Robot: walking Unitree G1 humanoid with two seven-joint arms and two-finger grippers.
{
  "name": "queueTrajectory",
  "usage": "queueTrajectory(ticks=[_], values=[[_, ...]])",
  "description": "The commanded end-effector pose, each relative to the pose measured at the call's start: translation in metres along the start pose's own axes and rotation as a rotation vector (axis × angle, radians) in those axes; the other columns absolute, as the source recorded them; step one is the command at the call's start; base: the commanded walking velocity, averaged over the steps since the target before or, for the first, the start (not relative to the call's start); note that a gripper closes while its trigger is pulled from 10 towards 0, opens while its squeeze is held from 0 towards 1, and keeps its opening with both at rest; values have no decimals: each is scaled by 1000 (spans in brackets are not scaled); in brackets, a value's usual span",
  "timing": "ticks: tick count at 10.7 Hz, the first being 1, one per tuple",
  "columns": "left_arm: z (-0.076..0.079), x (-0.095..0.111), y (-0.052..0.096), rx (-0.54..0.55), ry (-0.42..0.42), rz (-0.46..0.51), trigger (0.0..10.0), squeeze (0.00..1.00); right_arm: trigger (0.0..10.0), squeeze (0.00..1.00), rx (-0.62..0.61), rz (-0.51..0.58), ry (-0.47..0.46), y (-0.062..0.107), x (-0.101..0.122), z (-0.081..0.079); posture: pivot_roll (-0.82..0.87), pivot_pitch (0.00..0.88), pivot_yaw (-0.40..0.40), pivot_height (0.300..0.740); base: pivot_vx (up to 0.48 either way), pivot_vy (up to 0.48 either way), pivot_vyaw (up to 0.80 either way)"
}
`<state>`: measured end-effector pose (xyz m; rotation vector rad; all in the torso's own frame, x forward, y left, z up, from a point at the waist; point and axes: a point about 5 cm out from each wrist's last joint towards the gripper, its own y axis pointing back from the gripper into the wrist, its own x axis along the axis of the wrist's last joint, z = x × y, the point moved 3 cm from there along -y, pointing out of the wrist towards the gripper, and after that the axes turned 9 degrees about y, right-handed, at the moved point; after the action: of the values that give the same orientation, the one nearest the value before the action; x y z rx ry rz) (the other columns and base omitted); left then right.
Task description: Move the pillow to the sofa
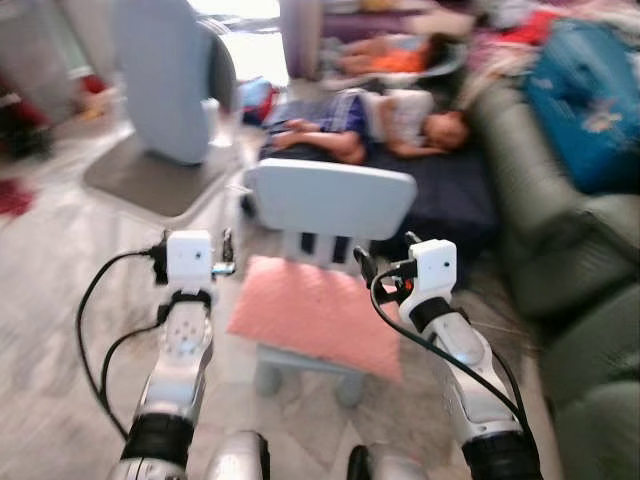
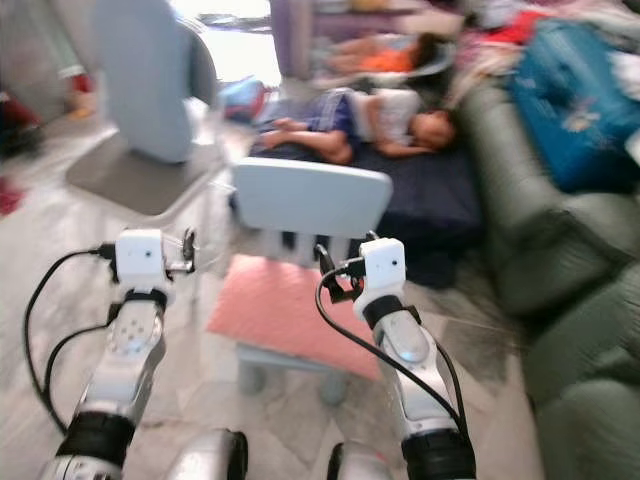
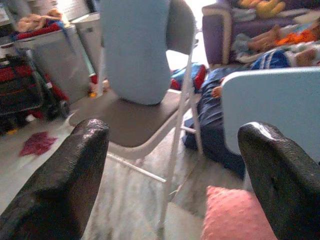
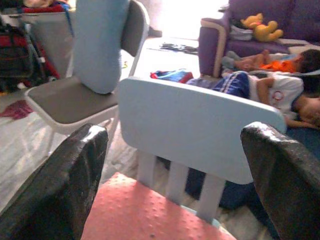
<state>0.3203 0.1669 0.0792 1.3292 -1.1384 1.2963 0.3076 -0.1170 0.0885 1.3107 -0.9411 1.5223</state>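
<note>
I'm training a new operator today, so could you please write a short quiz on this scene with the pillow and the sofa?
1. True or false: the pink pillow lies on the seat of the small pale blue chair.
2. On which side of the robot is the green sofa? A left, B right.
3. Fill in: the left gripper and right gripper are both ____.

Key: 1 true; 2 B; 3 open.
</note>
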Motion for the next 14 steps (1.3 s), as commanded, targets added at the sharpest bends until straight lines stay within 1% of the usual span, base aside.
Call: queueTrajectory(ticks=[1, 2, 3, 4, 5, 9, 14], values=[[6, 4, 1, -27, 3, 12, 10000, 0, 10000, 0, -22, 5, -2, 2, 0, 6, -69, 115, -37, 740, 0, 0, 0], [6, 0, 4, -60, 19, 2, 10000, 0, 10000, 0, -24, 3, 1, 2, -1, 5, -70, 124, -35, 740, 0, 0, 0], [7, -4, 8, -70, 4, -10, 10000, 0, 10000, 0, -45, -1, 3, 5, -3, 8, -71, 121, -34, 740, 0, 0, 0], [10, -3, 9, -95, 14, -10, 10000, 0, 10000, 0, -74, 1, -4, 6, -3, 13, -72, 120, -31, 740, 0, 0, 0], [11, -1, 9, -108, 22, 0, 10000, 0, 10000, 0, -78, 1, -4, 5, -4, 14, -73, 115, -28, 740, 0, 0, 0], [11, 2, 7, -121, 15, 7, 10000, 0, 10000, 0, -86, 1, -3, 5, -4, 13, -76, 120, -22, 740, 308, 0, 0], [9, 1, 6, -102, 5, 3, 10000, 0, 10000, 0, -86, 0, 0, 2, -4, 14, -73, 117, -28, 740, 329, 0, 0]])
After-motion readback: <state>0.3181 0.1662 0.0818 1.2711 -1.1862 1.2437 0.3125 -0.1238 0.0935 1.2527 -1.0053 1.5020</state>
